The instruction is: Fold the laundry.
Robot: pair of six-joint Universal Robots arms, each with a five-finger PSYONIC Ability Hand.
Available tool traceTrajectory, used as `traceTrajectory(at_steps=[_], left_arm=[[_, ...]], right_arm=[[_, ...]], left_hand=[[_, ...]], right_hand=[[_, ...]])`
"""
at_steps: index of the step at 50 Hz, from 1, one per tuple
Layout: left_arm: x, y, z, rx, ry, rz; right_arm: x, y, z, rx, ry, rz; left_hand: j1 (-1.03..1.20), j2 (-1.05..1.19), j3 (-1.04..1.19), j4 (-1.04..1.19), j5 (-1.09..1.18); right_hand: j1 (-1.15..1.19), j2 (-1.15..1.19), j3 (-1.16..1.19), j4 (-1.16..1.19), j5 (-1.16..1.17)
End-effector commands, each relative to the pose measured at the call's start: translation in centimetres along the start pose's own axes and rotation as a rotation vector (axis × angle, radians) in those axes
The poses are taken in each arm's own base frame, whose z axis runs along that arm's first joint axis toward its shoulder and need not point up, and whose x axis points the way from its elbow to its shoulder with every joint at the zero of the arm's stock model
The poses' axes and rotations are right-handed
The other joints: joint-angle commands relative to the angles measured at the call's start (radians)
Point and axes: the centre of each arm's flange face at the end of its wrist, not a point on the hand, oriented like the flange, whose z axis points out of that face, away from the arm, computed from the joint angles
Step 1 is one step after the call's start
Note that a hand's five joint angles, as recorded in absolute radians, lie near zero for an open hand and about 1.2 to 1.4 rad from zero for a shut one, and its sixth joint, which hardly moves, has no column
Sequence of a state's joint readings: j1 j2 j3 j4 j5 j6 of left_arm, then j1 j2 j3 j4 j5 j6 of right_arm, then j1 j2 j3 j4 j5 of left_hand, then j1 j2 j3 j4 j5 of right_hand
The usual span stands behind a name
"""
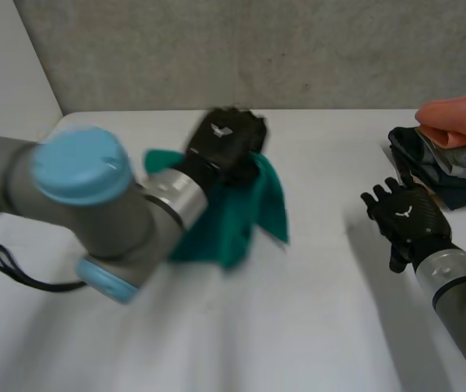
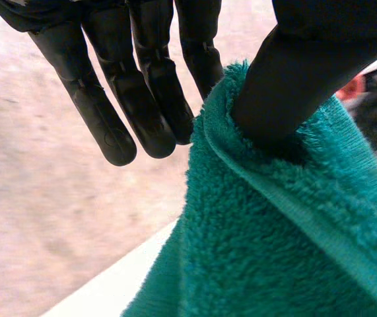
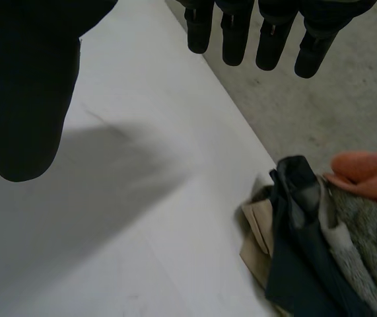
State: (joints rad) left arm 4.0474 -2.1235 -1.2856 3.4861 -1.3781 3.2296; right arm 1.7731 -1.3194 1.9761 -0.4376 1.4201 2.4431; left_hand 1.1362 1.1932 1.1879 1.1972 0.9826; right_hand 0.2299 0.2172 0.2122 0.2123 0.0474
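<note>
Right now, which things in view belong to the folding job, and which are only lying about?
For the job: teal towel, pinched in the left hand and hanging from it; pile of clothes beside the right hand, already folded.
Only standing by: right hand, open and holding nothing; white table underneath.

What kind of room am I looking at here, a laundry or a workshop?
Probably a robot test lab, not a home laundry: a bare white table against a plain grey wall, a stack of clothes at its edge, and the left hand holding up a teal towel.
</note>
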Motion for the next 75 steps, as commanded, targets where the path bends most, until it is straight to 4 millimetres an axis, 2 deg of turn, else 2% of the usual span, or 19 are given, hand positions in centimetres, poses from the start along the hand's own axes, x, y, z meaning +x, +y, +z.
traceTrajectory(at_steps=[1,4,8,14,19,25,30,34,40,44,47,50,53,55,60,64,69,72,75], left_arm=[[3.3,4.0,0.6,-0.088,0.002,0.039],[3.3,3.7,0.4,-0.091,0.003,0.08],[3.2,2.1,-1.2,-0.108,0.005,0.123],[1.7,-1.3,-4.2,-0.095,-0.034,0.141],[-2.3,-2.0,-6.4,-0.12,-0.141,0.16],[-7.3,1.5,-7.8,-0.266,-0.252,0.267],[-11.7,6.5,-8.7,-0.476,-0.297,0.426],[-13.5,9.2,-8.7,-0.562,-0.293,0.504],[-14.2,11.6,-7.2,-0.558,-0.252,0.484],[-14.0,12.5,-6.5,-0.536,-0.209,0.446],[-13.7,12.5,-6.1,-0.522,-0.203,0.418],[-13.6,11.9,-5.4,-0.495,-0.217,0.39],[-14.0,11.3,-5.0,-0.479,-0.252,0.362],[-14.3,10.8,-4.9,-0.471,-0.285,0.357],[-15.2,7.9,-4.2,-0.408,-0.378,0.371],[-14.7,4.9,-3.4,-0.32,-0.384,0.394],[-13.8,2.4,-2.2,-0.234,-0.374,0.425],[-13.9,1.0,-1.8,-0.186,-0.385,0.441],[-14.5,-0.8,-1.5,-0.131,-0.407,0.462]], right_arm=[[0.8,0.6,0.2,-0.034,0.034,0.065],[0.8,0.6,0.2,-0.039,0.032,0.097],[0.9,0.5,0.2,-0.036,0.032,0.124],[1.2,-0.2,0.0,-0.043,0.021,0.145],[1.7,-1.8,-1.1,-0.072,-0.026,0.243],[0.1,-4.0,-2.5,-0.115,-0.193,0.328],[-1.4,-4.9,-2.7,-0.091,-0.276,0.322],[-3.8,-5.1,-1.5,0.0,-0.292,0.278],[-7.5,-6.2,-0.5,0.152,-0.313,0.166],[-9.0,-5.4,1.1,0.163,-0.269,0.089],[-9.3,-5.0,2.1,0.142,-0.243,0.067],[-8.9,-5.1,2.8,0.141,-0.219,0.069],[-8.5,-5.4,2.7,0.146,-0.205,0.07],[-8.6,-5.4,2.4,0.148,-0.211,0.068],[-4.9,-8.4,-0.6,0.199,-0.159,0.009],[-3.4,-8.6,-4.0,0.113,-0.224,-0.08],[-5.1,-7.3,-9.4,-0.127,-0.521,-0.096],[-7.2,-8.2,-13.3,-0.19,-0.729,-0.072],[-7.9,-9.6,-14.3,-0.149,-0.788,-0.047]], left_hand=[[-0.146,-0.203,-0.198,-0.207,-0.167],[-0.627,-0.684,-0.679,-0.688,-0.648],[-0.84,-0.897,-0.892,-0.901,-0.861],[-0.89,-0.947,-0.942,-0.951,-0.911],[-0.873,-0.93,-0.925,-0.934,-0.894],[-0.849,-0.906,-0.901,-0.91,-0.87],[-0.838,-0.895,-0.889,-0.899,-0.859],[-0.838,-0.895,-0.889,-0.899,-0.858],[-0.823,-0.88,-0.875,-0.884,-0.844],[-0.691,-0.748,-0.743,-0.752,-0.712],[-0.346,-0.403,-0.397,-0.407,-0.366],[0.209,0.152,0.157,0.148,0.188],[0.26,0.203,0.208,0.199,0.239],[0.26,0.203,0.208,0.199,0.239],[0.26,0.203,0.208,0.199,0.239],[0.26,0.203,0.208,0.199,0.239],[0.26,0.203,0.208,0.199,0.239],[0.26,0.203,0.208,0.199,0.239],[0.26,0.203,0.208,0.199,0.239]], right_hand=[[-0.055,-0.043,-0.038,-0.038,-0.047],[-0.055,-0.043,-0.038,-0.038,-0.047],[-0.055,-0.043,-0.038,-0.038,-0.047],[-0.055,-0.043,-0.038,-0.038,-0.047],[-0.055,-0.043,-0.038,-0.038,-0.047],[-0.055,-0.043,-0.038,-0.038,-0.047],[-0.055,-0.043,-0.038,-0.038,-0.047],[-0.055,-0.043,-0.038,-0.038,-0.047],[-0.055,-0.043,-0.038,-0.038,-0.047],[-0.055,-0.043,-0.038,-0.038,-0.047],[0.113,0.125,0.13,0.13,0.121],[0.587,0.6,0.605,0.605,0.595],[1.164,1.177,1.182,1.182,1.172],[1.166,1.179,1.184,1.184,1.174],[1.166,1.179,1.184,1.184,1.174],[1.166,1.179,1.184,1.184,1.174],[1.166,1.179,1.184,1.184,1.174],[1.166,1.179,1.184,1.184,1.174],[0.483,0.496,0.501,0.501,0.491]])
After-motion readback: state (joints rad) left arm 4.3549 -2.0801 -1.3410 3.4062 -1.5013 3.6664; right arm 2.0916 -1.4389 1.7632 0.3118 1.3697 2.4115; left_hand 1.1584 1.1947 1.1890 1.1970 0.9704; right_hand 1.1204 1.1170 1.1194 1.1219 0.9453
